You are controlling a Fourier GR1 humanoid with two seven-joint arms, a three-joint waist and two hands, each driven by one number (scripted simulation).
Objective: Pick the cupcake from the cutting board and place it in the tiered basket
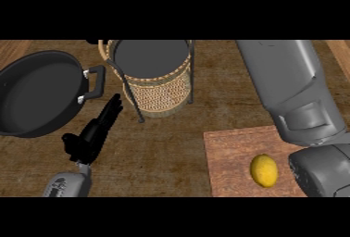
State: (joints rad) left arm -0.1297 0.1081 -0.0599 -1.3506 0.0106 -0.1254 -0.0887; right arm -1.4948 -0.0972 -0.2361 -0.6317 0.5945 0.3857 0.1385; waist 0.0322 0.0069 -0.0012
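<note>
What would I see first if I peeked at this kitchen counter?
Probably the bright yellow lemon on the wooden cutting board at the lower right, under the big grey right arm. Next, the large black pan at the left and the wicker tiered basket at the top middle, with the open left hand below them.

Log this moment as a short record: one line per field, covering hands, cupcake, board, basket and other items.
left hand: open, fingers straight, above the counter near the pan
right hand: not visible; only the grey forearm shows above the board
cupcake: not visible
cutting board: lower right, holds a lemon
tiered basket: upper centre, wicker, dark top tray
pan: black, upper left
</note>
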